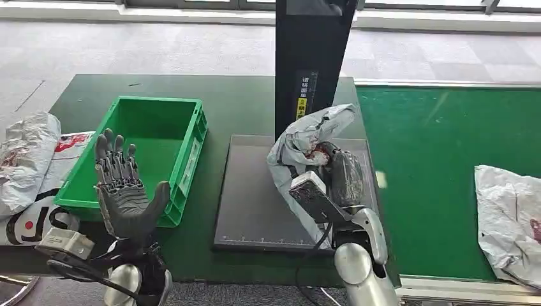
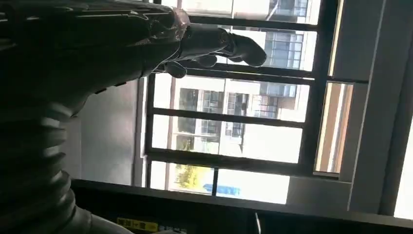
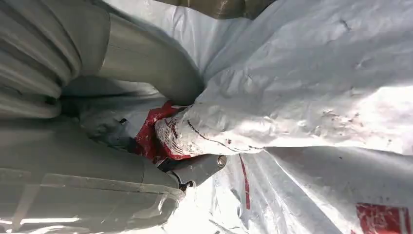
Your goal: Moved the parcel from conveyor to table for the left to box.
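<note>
Parcel, a crumpled grey-white poly mailer with red print, sits in the grip of the right hand, lifted clear above the dark flat platform on the green table. Right wrist view confirms: thumb and fingers pinch a bunched fold of the bag, red marking squeezed at the pinch.

Left hand held upright, palm showing, fingers spread apart, holding nothing; it hovers at the near rim of the green crate. In the left wrist view the hand is silhouetted against a window, fingers extended.

Crate stands on the table left of the platform, its inside bare as far as visible. Black upright post with a yellow label rises behind the platform. Green conveyor belt runs to the right; a second grey mailer lies on it near the right edge. More mailers are piled at the far left of the table, beside the crate, one with large printed lettering.
</note>
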Motion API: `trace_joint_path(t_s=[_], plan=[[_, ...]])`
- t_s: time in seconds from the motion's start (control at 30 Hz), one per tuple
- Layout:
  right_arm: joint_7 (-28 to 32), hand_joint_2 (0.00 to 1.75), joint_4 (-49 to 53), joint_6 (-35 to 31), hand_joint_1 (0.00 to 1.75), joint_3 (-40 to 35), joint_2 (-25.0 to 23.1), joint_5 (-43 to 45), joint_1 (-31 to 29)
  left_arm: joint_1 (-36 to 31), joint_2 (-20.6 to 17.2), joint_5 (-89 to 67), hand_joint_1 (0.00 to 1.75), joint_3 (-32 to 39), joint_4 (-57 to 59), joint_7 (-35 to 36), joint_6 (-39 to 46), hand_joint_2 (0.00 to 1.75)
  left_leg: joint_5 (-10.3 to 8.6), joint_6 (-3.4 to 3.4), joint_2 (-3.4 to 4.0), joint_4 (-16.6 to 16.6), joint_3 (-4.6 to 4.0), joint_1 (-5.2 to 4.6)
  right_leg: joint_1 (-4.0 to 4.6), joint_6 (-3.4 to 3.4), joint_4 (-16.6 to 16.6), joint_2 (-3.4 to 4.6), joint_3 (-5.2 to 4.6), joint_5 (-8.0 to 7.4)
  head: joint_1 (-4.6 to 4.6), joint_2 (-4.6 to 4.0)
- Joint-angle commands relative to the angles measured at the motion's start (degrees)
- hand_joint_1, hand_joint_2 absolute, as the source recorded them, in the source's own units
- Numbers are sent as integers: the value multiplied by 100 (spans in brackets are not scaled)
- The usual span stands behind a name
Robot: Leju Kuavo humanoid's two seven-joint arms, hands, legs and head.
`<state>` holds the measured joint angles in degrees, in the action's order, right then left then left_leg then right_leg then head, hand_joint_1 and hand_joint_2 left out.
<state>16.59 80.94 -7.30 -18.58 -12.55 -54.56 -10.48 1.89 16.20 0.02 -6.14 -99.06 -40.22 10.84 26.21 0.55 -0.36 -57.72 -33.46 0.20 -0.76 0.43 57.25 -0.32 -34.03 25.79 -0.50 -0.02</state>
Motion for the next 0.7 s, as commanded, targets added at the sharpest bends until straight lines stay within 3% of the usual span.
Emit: trace_joint_path(t_s=[0.03,0.37,0.4,0.43,0.7], plan=[[-15,175,-1057,-53,175,-204,125,99,-477,-159,-227,58,0,-192,314,22,66,175,-1,0,8,7,12,0,0,-2,-7,8,9,-3,2,0],[154,175,-2245,-329,175,-172,132,431,-790,-110,-278,91,0,-239,316,22,203,175,-3,1,11,20,29,4,5,-4,-23,11,27,-7,0,0],[144,175,-2340,-369,129,-175,136,440,-829,-101,-286,93,0,-236,306,22,223,175,-4,1,15,23,31,3,4,-4,-25,14,28,-9,0,0],[146,175,-2403,-441,5,-162,123,462,-855,-95,-281,99,0,-229,298,22,246,175,-1,1,14,13,21,2,3,-3,-15,13,19,-6,0,0],[162,175,-2591,-539,0,-174,125,484,-942,-141,-280,131,0,-211,335,22,253,175,-2,0,3,8,13,1,2,-2,-9,3,13,-3,2,0]])
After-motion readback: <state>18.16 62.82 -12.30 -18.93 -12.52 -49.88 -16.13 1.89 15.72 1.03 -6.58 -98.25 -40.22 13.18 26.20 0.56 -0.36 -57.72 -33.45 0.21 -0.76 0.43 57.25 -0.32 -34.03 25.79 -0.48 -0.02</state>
